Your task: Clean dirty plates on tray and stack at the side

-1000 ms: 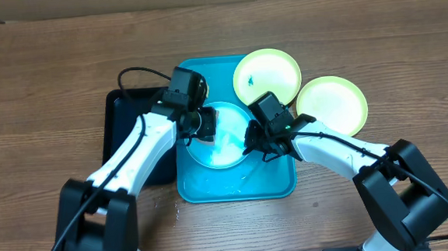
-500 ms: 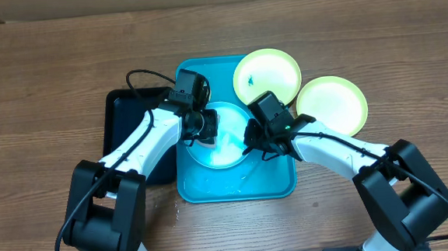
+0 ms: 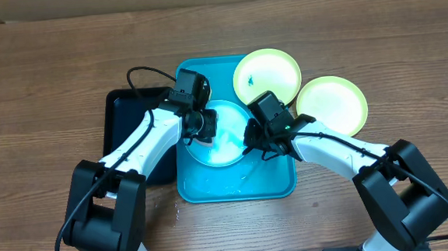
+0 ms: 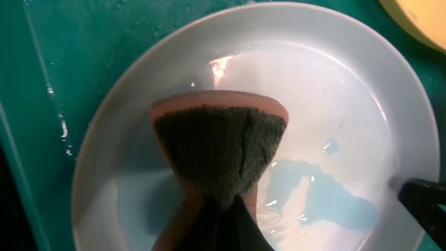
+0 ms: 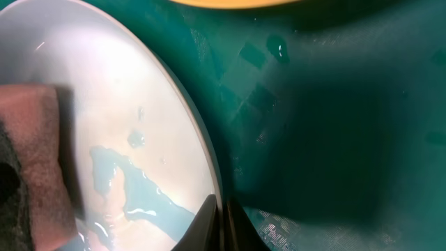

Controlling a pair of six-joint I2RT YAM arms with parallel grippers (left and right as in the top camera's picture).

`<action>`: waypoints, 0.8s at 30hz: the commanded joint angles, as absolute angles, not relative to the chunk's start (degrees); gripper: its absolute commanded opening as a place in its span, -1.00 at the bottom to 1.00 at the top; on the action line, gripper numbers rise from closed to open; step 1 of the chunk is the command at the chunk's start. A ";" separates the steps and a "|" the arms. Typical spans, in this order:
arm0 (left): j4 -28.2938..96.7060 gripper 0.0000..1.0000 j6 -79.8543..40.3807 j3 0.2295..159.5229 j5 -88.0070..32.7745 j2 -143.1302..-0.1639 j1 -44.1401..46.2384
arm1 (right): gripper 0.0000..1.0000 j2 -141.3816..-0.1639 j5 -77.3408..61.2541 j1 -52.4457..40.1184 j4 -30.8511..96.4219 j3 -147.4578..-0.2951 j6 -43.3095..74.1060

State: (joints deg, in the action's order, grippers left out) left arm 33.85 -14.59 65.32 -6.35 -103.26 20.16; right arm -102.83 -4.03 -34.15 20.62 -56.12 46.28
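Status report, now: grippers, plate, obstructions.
Left gripper shut on sponge, sponge on blue-rimmed plate in tray. Right gripper shut on plate's rim. Blue liquid pooled on plate. Nothing in the way.

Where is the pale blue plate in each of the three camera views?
Overhead: the plate lies mid-picture, on the blue tray.
Left wrist: the plate fills most of the picture, with a sponge on it.
Right wrist: the plate takes the left side, its rim curving down to bottom centre.
Shared landmark: the tray around the plate shows in every view.
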 commanded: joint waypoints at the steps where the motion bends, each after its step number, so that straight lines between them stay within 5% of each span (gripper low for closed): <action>1: 33.80 -0.92 -13.28 66.46 -3.75 -103.77 20.25 | -0.92 -102.94 -3.55 -34.17 20.43 -56.21 46.17; 24: 25.28 -0.92 -14.26 58.15 -3.01 -103.79 20.29 | -0.92 -102.94 -3.73 -34.17 20.43 -56.21 46.17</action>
State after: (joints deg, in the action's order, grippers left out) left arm 25.32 -14.48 60.03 -3.99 -103.26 20.16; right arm -102.83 -4.05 -34.17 20.62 -56.12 46.30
